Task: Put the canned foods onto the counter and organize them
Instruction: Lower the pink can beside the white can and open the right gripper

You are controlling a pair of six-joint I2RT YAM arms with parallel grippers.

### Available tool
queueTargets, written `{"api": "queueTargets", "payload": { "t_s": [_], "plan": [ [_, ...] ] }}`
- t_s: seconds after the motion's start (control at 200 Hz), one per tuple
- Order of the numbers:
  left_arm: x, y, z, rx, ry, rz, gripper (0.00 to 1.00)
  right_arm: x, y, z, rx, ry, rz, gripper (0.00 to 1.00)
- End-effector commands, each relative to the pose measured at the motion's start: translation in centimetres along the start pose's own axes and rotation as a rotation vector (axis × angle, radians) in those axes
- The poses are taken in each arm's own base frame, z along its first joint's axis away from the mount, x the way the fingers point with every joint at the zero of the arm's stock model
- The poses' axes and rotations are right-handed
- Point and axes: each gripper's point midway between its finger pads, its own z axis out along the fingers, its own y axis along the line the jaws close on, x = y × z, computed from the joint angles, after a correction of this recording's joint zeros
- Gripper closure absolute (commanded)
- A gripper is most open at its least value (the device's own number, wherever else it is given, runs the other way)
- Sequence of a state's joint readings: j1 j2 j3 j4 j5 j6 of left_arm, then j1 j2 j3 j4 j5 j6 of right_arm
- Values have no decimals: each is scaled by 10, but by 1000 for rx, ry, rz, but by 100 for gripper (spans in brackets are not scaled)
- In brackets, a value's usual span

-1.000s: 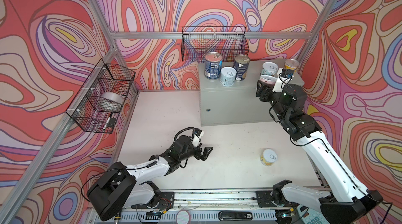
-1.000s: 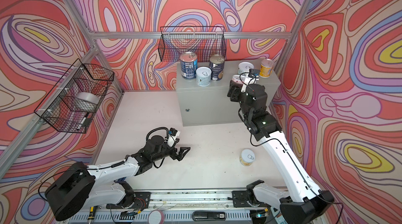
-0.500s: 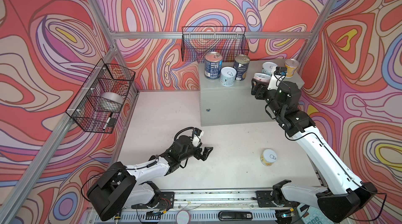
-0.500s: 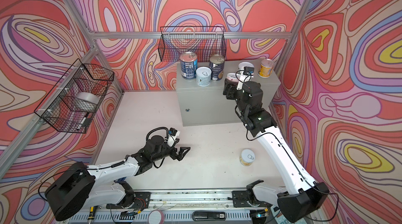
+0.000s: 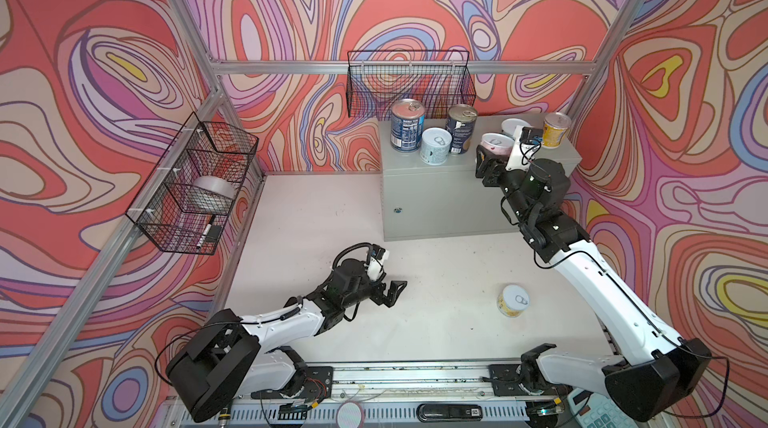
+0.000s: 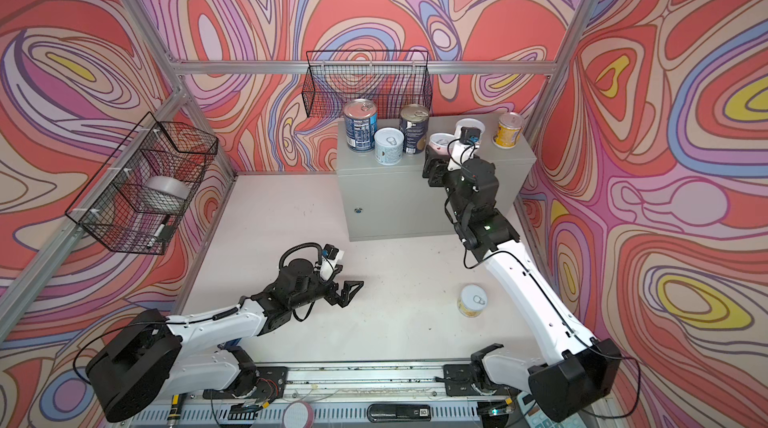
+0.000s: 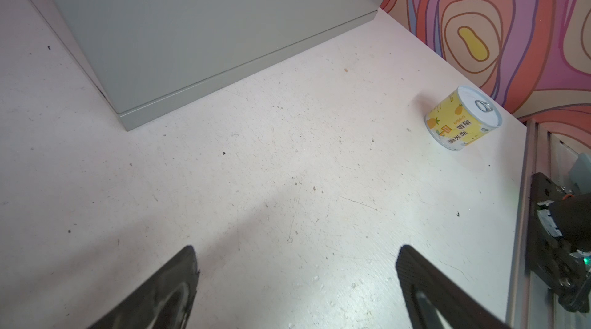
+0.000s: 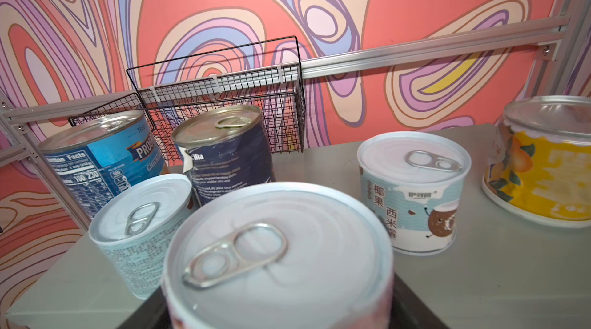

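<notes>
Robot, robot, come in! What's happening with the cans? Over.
Left gripper open, empty. Right gripper shut on pink can at counter's front edge. Yellow can on floor. Pale blue cans on counter.

Bright metal pull-tab lids gleam on the pink can [image 8: 278, 257] and the dark blue can [image 8: 230, 158], whose glossy paper label is wrinkled and torn. The counter [image 8: 479, 263] is smooth, matt grey metal, the basket [image 8: 224, 94] thin black wire, and the floor [image 7: 287, 167] scuffed, speckled matt white.
</notes>
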State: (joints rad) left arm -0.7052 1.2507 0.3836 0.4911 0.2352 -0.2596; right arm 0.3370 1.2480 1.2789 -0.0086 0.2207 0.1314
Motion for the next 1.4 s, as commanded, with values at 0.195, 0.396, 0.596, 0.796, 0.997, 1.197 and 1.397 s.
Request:
{"api": "queueTargets", "payload": {
  "t_s": [0.195, 0.396, 0.596, 0.796, 0.997, 1.197, 1.397],
  "plan": [
    [-11, -1, 1, -1, -33, 5, 0, -26, 2, 16, 15, -113, -15, 36],
    [-11, 0, 1, -5, -31, 8, 0, -26, -3, 24, 39, -119, -7, 36],
    [-11, 1, 2, -12, -26, 11, 0, -19, -15, 34, 96, -98, 3, 36],
    [-10, 2, 2, -13, -21, 13, 0, -15, -23, 39, 136, -99, -4, 36],
    [-9, 2, 3, -14, -19, 14, 0, -9, -28, 46, 170, -97, -38, 36],
    [-9, 2, 3, -14, -18, 14, 0, -4, -31, 54, 192, -90, -59, 36],
    [-9, 2, 3, -14, -17, 12, 0, -2, -30, 63, 191, -92, -75, 35]
  ]
}}
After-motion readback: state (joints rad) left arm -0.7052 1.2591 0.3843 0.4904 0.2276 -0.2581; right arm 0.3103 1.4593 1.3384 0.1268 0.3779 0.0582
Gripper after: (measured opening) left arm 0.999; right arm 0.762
